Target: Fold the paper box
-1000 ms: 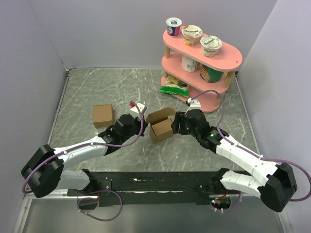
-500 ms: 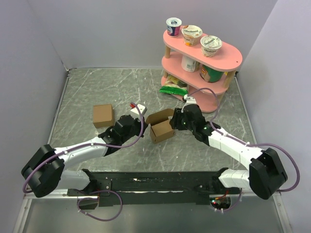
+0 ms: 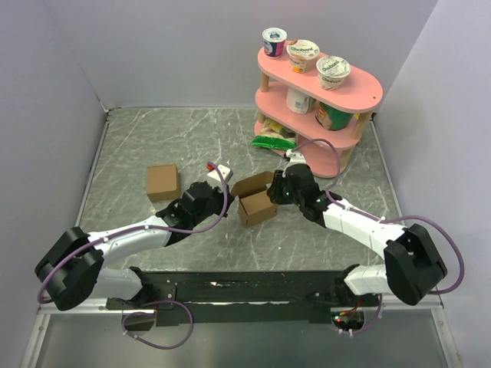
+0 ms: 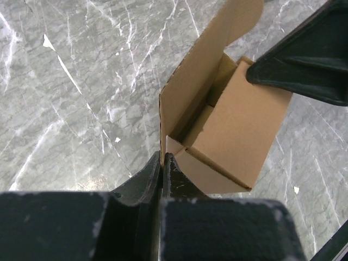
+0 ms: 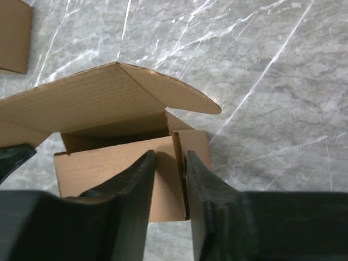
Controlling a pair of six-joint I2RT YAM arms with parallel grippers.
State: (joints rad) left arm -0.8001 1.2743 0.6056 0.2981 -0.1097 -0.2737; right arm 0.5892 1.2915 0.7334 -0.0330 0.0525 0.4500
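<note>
You have both grippers on the open paper box [image 3: 255, 207] at the middle of the table [image 3: 153, 138].
Your left gripper [image 4: 162, 159] is pressed together, pinching the box's raised lid flap at its left end. Your right gripper [image 5: 169, 157] has its fingers only a little apart, one on each side of the box's right wall. The lid flap stands open on the far side.

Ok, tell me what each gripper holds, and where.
Left gripper pinches the brown cardboard box by its lid flap's edge; right gripper straddles the right wall, unclamped.
</note>
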